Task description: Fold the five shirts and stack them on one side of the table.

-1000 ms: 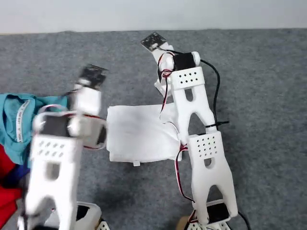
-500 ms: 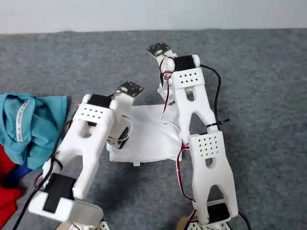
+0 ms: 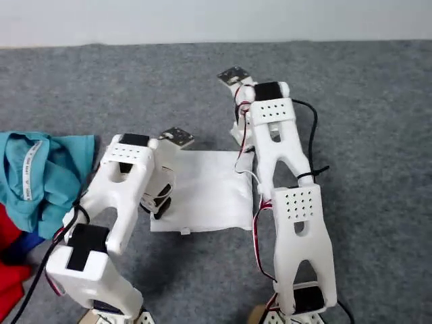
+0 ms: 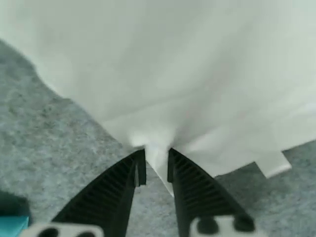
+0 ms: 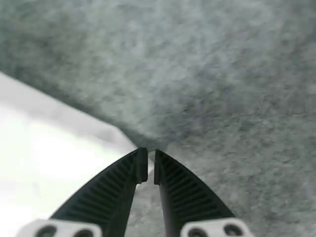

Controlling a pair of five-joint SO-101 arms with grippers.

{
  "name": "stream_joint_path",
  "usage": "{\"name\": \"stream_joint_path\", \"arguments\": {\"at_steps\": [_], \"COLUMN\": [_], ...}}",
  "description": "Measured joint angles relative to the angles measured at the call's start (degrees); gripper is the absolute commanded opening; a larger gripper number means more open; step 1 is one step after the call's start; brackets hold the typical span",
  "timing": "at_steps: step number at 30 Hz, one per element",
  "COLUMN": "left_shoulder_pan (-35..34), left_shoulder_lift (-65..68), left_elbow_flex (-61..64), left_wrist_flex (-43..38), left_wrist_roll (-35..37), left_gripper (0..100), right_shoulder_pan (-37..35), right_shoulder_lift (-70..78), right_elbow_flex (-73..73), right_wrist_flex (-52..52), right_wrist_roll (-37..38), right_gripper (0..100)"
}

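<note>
White cloth, one folded white shirt [image 3: 206,189], lies mid-tabletop [image 3: 364,135] between the two arms, and the left gripper [image 4: 157,165] is pinched down to a sliver on its near-left edge. The right gripper [image 5: 151,165] has its jaws almost together at the shirt's far-right corner, possibly nipping it. One teal shirt [image 3: 47,169], one red shirt [image 3: 10,277] and one dark blue scrap [image 3: 23,243] are heaped at the tabletop's left edge.

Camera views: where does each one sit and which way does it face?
High view: fixed above, looking down at table, left arm, right arm, white shirt.
Left wrist view: on the left arm, looking along its fingers pinching that shirt's edge.
Right wrist view: on the right arm, fingers at the shirt's corner.
All share the shirt.
</note>
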State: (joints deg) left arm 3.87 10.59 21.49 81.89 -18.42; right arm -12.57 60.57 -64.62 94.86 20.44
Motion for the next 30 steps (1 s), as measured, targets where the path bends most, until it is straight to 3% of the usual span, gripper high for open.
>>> {"name": "stream_joint_path", "arguments": {"at_steps": [7, 17, 24, 30], "left_shoulder_pan": [-0.18, 2.64, 1.93, -6.15], "left_shoulder_lift": [-0.88, -12.48, -13.89, -18.73], "left_elbow_flex": [-5.27, -7.3, -7.3, -8.26], "left_wrist_flex": [1.23, 6.33, 8.44, 10.29], "left_wrist_roll": [0.0, -0.09, -0.26, -0.18], "left_gripper": [8, 8, 8, 8], "right_shoulder_pan": [-0.53, -2.64, -3.16, -3.16], "right_shoulder_lift": [0.09, -0.18, -7.56, -18.46], "right_elbow_flex": [-1.76, -11.16, -1.32, 11.52], "right_wrist_flex": [0.18, 5.71, 5.8, 5.8], "right_wrist_roll": [0.44, -1.05, -1.93, -8.09], "right_gripper": [3.5, 3.5, 3.5, 3.5]}}
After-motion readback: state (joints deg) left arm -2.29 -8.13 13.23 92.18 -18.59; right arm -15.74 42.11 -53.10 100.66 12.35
